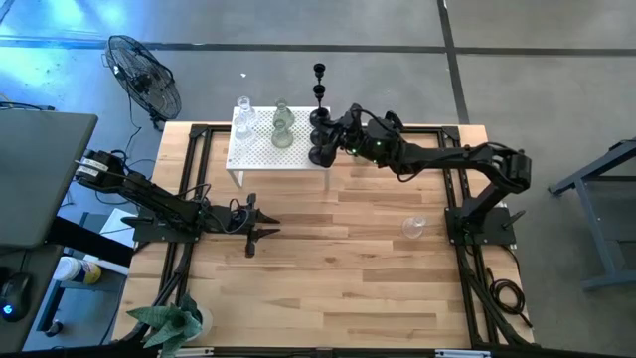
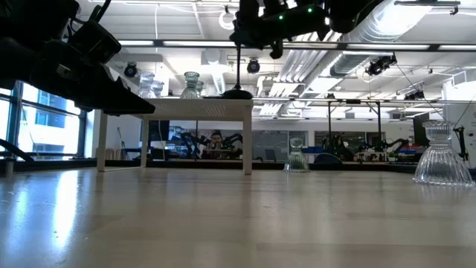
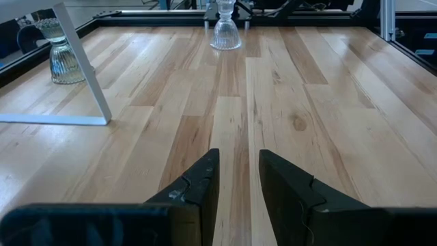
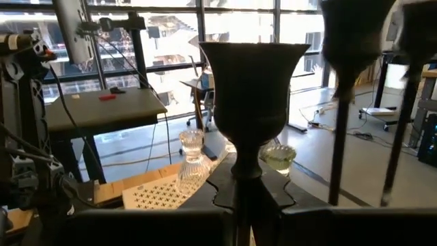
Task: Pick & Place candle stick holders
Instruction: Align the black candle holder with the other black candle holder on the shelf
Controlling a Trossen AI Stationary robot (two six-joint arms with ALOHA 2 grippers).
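My right gripper (image 1: 341, 134) is at the right end of the white perforated little table (image 1: 260, 157), shut on a black candle stick holder (image 4: 252, 82) with a wide cup and a thin stem. Two more black holders (image 1: 319, 72) stand at that end; their stems show in the right wrist view (image 4: 339, 116). Four glass holders (image 1: 244, 117) (image 1: 283, 127) stand on the white table. A clear glass holder (image 1: 413, 227) stands on the wood at the right, and another (image 2: 296, 158) beside the white table's leg. My left gripper (image 1: 260, 224) is mostly shut and empty, low at the left. My right gripper pinches the black holder's thin stem (image 4: 246, 169) just under its cup, between the two fingers. The fingers come level from the table's right and lie across the stem. The holder stands upright. Its round base (image 2: 236, 94) is at the white table's top; whether it touches, I cannot tell.
A black floor fan (image 1: 146, 75) stands beyond the far left corner, and a green plant (image 1: 171, 323) is at the near left corner. Bare wood (image 1: 338, 278) lies across the table's middle and near side. A black frame (image 1: 467, 179) runs along the table's edges.
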